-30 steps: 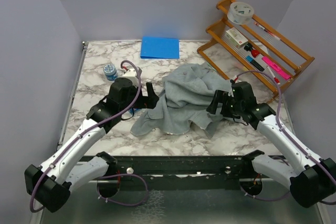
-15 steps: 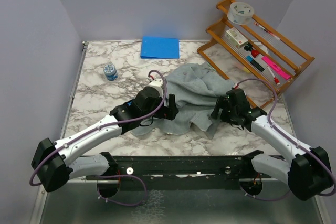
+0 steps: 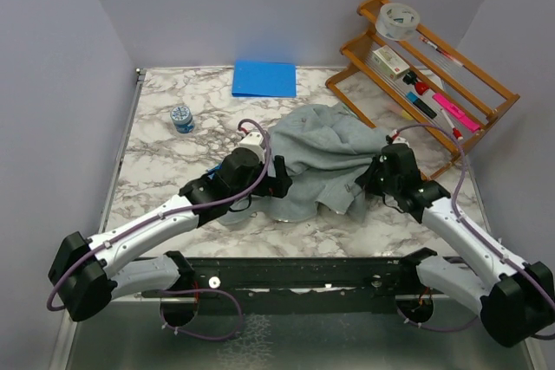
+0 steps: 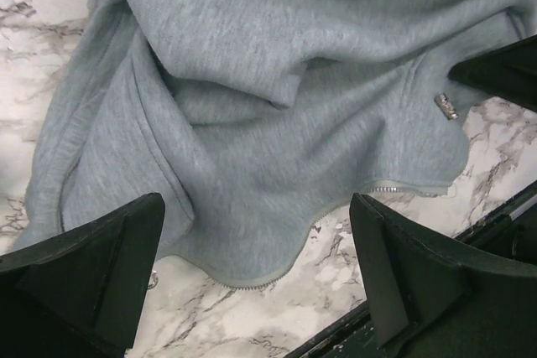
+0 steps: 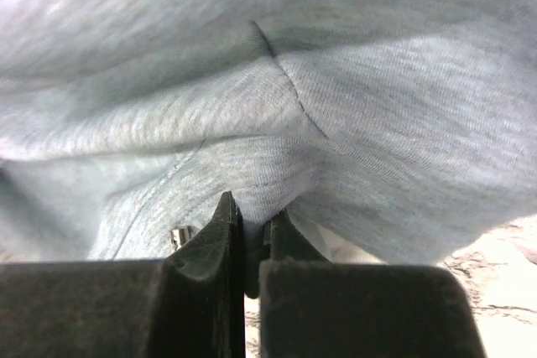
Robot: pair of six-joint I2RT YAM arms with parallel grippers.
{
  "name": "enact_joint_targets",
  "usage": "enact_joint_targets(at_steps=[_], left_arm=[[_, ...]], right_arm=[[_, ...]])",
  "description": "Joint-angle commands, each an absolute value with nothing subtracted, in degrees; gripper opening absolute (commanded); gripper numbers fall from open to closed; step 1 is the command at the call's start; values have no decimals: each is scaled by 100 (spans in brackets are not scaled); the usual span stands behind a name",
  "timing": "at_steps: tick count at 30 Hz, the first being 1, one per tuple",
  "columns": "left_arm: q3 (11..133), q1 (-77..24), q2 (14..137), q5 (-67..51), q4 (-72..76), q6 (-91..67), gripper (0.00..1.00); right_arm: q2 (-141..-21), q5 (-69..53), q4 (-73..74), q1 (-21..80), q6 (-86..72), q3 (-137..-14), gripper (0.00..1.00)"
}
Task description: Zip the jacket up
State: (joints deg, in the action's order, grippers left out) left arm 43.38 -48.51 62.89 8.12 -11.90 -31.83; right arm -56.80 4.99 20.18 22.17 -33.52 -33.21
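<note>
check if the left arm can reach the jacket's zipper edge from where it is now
Probably yes. The left gripper hangs open right above the jacket, and its zipper edge lies exposed on the table just below, with nothing covering it.

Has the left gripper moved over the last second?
Yes. The left gripper has shifted right, away from the blue-lidded jar, and now hovers open over the jacket.
</note>
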Motion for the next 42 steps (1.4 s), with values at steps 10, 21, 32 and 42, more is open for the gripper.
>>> enact_joint_targets(at_steps=[10, 21, 32, 42], left_arm=[[4517, -4874, 5091, 1100, -719, -1984, 99], [4321, -4873, 4137, 855, -52, -1007, 99], [4294, -4869, 3458, 1341, 334, -585, 99], [4321, -4870, 2996, 1793, 195, -600, 99]], right_arm=[[-5100, -1057, 3093, 2226, -2841, -6393, 0], [-6225, -1805, 2876, 2224, -2845, -9080, 0], [-7294, -2940, 3964, 2225, -2103, -12154, 1], [-7353, -3979, 4562, 2224, -2057, -13198, 0]])
